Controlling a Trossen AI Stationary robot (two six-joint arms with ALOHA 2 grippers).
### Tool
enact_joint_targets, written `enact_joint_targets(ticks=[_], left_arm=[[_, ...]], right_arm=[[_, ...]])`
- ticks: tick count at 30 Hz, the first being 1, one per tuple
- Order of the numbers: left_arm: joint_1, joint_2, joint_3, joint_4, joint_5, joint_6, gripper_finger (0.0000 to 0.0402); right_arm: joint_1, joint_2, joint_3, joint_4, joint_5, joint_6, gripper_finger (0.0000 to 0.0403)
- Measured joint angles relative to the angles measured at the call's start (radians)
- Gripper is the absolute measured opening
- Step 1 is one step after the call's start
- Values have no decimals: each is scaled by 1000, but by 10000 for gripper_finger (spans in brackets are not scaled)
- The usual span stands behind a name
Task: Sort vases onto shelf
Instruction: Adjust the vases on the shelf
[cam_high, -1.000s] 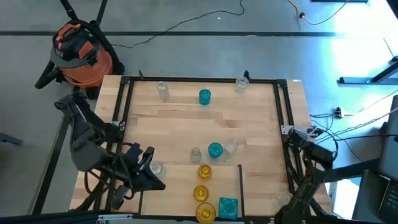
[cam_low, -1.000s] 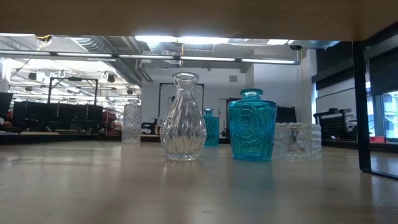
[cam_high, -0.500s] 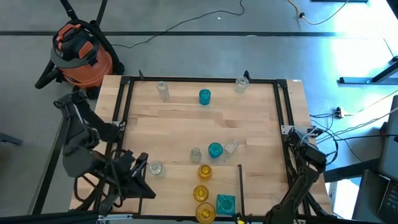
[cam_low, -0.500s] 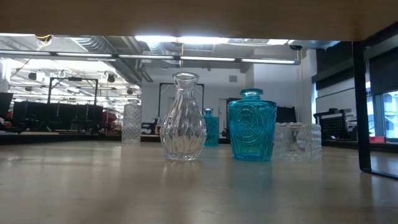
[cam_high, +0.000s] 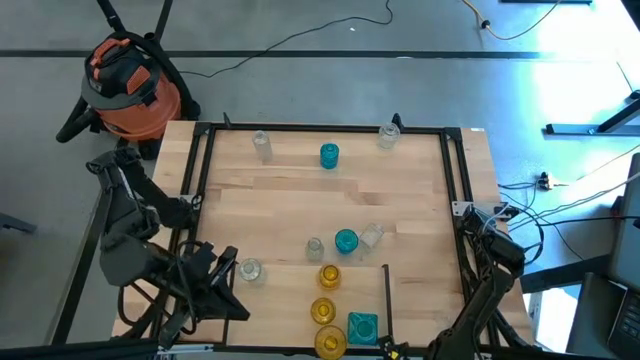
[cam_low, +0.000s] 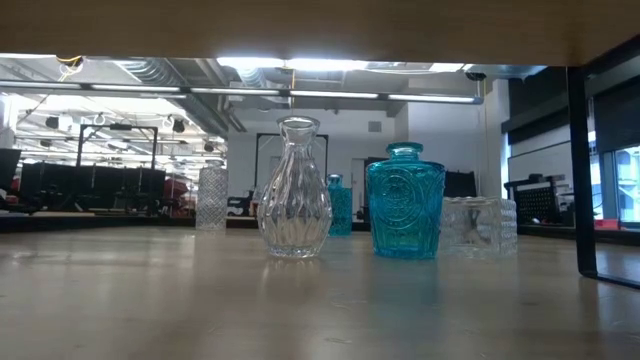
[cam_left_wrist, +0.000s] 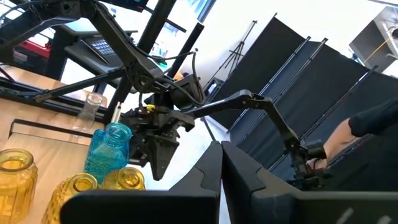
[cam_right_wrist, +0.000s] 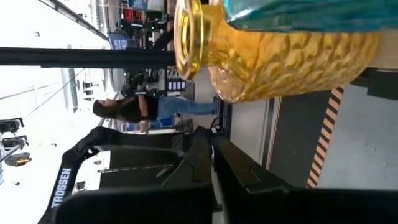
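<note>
Grey floor, orange shop vacuum (cam_high: 128, 85), trailing cables, ceiling strip lights (cam_low: 340, 66)

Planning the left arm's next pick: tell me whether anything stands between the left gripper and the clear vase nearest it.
Nothing visible does. In the high view the left gripper, shut, sits at the table's near left corner, and the clear vase stands just beyond it on bare wood. The amber vases stand off to the side.

Upright glass vases (cam_high: 346, 241) on shelf (cam_high: 290, 200)

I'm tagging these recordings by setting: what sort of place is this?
Likely a robotics lab or workshop: exposed ceiling ducts, a shop vacuum and loose cables on bare floor beside the table.
</note>
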Motion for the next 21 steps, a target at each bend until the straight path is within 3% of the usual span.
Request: enact_joint_targets(ticks=[21], left_arm=[[0,0,-1,0,0,-1,0]], right_arm=[[-45,16,0,-8,2,-5,0]])
